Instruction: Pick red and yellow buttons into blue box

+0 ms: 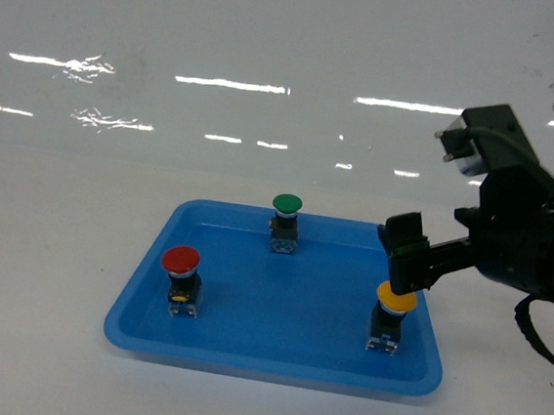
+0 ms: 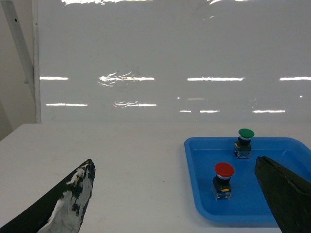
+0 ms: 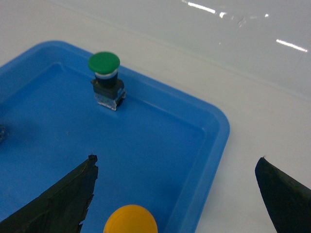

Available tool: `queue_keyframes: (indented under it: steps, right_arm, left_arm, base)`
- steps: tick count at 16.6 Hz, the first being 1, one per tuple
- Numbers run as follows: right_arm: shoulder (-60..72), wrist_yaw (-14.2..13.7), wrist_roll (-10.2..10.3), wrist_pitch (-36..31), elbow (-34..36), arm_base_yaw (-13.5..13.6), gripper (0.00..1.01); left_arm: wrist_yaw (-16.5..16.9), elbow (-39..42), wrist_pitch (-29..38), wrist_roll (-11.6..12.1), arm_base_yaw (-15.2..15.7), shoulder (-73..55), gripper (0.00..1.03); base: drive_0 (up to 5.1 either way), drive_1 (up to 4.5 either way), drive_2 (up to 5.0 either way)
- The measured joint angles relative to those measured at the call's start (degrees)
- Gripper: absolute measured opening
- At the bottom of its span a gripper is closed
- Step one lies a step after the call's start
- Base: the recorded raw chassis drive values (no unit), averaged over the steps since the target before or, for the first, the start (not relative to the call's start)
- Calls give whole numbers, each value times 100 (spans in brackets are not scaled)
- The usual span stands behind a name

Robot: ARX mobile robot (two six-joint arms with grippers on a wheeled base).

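The red button [image 1: 181, 260] stands at the left of a shallow blue tray [image 1: 243, 357]. The yellow button [image 1: 396, 299] stands at the tray's front right. My right gripper [image 1: 411, 265] hovers open just above the yellow button. In the right wrist view the yellow cap [image 3: 130, 221] lies low between the spread fingers of the right gripper [image 3: 177, 158], nearer the left one. My left gripper [image 2: 175, 161] is open and holds nothing, left of the tray, with the red button [image 2: 224, 170] ahead to its right. The blue box is out of view.
A green-capped button [image 1: 287, 205] stands at the back middle of the tray, also in the wrist views [image 2: 246, 133] [image 3: 104, 62]. The tray's raised rim [image 3: 216, 145] runs between the right gripper's fingers. White tabletop surrounds the tray; a glossy white wall stands behind.
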State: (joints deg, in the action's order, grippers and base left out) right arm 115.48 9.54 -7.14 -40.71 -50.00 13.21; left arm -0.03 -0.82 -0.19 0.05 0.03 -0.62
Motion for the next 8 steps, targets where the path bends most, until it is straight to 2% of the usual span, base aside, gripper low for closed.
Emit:
queue_keyframes:
  steps: [4, 8]
  right_arm:
    - [417, 254, 20, 125, -313, 76, 98]
    - [619, 251, -55, 326, -597, 297, 98]
  left_arm:
    - [0, 0, -2, 0, 0, 0, 98]
    - [0, 0, -2, 0, 0, 0, 98]
  base:
    - [0, 0, 0]
    - [0, 0, 0]
